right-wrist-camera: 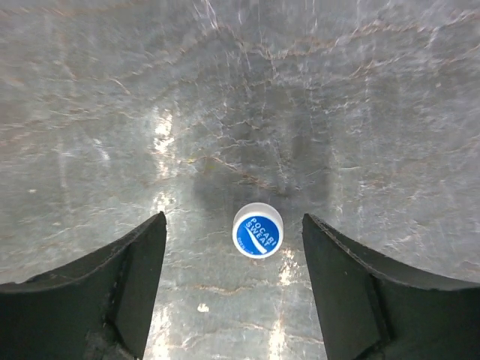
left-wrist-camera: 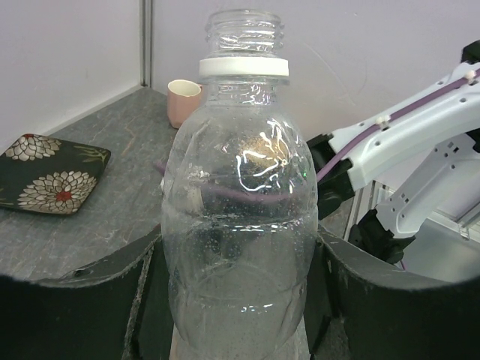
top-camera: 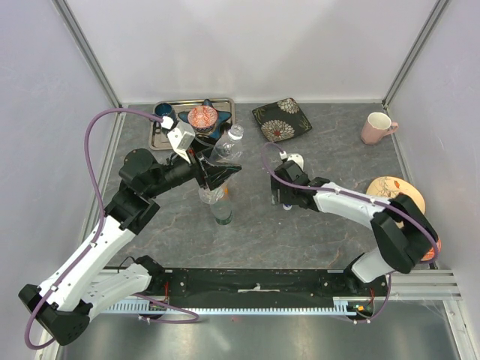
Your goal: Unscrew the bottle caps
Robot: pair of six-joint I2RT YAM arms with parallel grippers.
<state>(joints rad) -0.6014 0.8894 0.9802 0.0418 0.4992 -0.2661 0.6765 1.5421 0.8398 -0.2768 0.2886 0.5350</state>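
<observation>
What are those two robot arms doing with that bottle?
They are unscrewing bottle caps. The left gripper is clamped around a clear bottle, and that bottle's cap is already off, so its neck is open at the top. The right gripper hangs open just over the table, and a blue-and-white cap lies on the table between its fingers, not held by them.
</observation>
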